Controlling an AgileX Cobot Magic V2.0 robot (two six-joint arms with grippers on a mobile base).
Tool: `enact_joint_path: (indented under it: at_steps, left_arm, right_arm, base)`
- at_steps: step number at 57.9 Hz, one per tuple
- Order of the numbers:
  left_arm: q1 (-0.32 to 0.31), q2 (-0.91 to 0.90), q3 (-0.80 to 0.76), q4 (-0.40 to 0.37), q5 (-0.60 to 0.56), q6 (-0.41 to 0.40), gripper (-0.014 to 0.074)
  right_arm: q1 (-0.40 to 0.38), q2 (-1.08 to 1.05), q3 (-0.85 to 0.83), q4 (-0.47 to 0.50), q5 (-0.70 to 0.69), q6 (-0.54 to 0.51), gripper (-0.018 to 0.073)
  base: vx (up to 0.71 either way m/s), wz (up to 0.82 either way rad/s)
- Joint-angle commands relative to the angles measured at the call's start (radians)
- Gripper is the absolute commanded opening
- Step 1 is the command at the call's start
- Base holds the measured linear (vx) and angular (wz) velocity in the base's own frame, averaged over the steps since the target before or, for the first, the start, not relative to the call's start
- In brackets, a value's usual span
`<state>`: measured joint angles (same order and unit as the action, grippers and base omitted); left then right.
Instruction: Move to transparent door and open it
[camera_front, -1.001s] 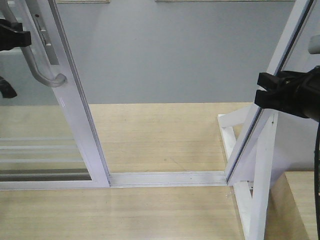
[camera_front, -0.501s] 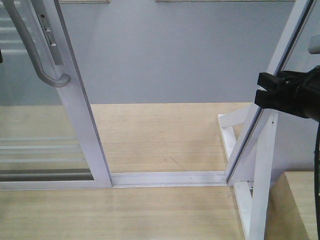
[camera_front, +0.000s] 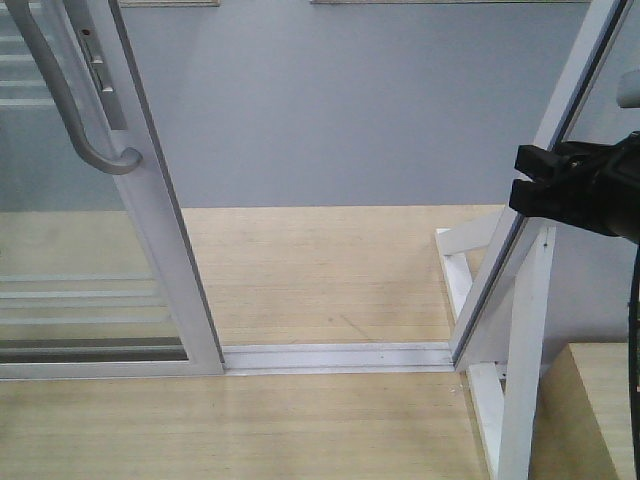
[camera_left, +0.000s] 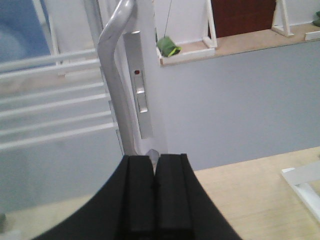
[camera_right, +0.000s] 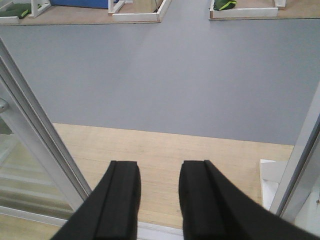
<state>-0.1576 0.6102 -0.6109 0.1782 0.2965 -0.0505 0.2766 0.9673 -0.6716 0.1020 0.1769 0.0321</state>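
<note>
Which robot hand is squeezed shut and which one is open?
The left gripper is the shut one: its black jaws press together just below the grey handle. The right gripper is open, with wooden floor showing between its jaws.

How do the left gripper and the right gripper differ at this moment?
The left gripper has its fingers pressed together, shut on nothing; the right gripper has a clear gap between its fingers. The left gripper faces the door handle; the right gripper faces the open doorway and the wooden floor. Both have black fingers.
</note>
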Motion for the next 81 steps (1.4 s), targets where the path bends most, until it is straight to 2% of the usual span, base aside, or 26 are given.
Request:
enact_joint_path:
  at_steps: [1, 4, 7, 12, 19, 27, 34, 37, 46, 81]
  left_arm:
    - [-0.001, -0.091, 0.092, -0.072, -0.185, 0.176, -0.0005]
    - [-0.001, -0.156, 0.176, -0.110, -0.244, 0.243, -0.0005]
    - [-0.001, -0.216, 0.247, -0.130, -0.287, 0.258, -0.0005]
    - [-0.001, -0.336, 0.365, -0.145, -0.327, 0.211, -0.0005]
    - [-0.001, -0.498, 0.487, -0.142, -0.310, 0.110, -0.0005]
    - [-0.001, -0.644, 0.581, -0.135, -0.264, 0.106, -0.0005]
    - [0.001, -0.628, 0.642, -0.157, -0.307, 0.123, -0.0005]
    - [0.001, -0.634, 0.671, -0.187, -0.343, 0.123, -0.0005]
    - [-0.001, -0.634, 0.669, -0.303, -0.302, 0.123, -0.0005]
    - [-0.001, -0.634, 0.669, -0.303, -0.304, 0.123, -0.0005]
  right_arm:
    - [-0.005, -0.014, -0.029, -0.002, -0.076, -0.006, 0.0288]
    - [-0.005, -0.014, -0.029, -0.002, -0.076, -0.006, 0.0288]
    - [-0.005, -0.014, -0.029, -0.002, -0.076, -0.006, 0.0288]
    - [-0.005, -0.014, -0.029, -0.002, -0.076, -0.006, 0.0288]
    - [-0.005, -0.014, -0.029, -0.002, -0.076, -0.006, 0.0288]
    - [-0.005, -0.014, -0.029, -0.002, -0.076, -0.006, 0.0288]
    - [-0.005, -0.014, -0.029, -0.002, -0.073, -0.006, 0.0288]
    - [-0.005, -0.014, -0.029, -0.002, -0.073, -0.006, 0.0288]
    - [-0.005, -0.014, -0.029, -0.002, -0.075, -0.006, 0.0288]
    - [-0.005, -0.036, 0.009, -0.002, -0.089, -0.007, 0.0288]
  base:
    - [0.00, 0.00]
    - [0.00, 0.00]
    - [0.00, 0.00]
    - [0.00, 0.00]
    - [0.00, 0.00]
    - [0.00, 0.00]
    - [0.00, 0.00]
    - [0.00, 0.00]
    - [0.00, 0.00]
    - [0.00, 0.00]
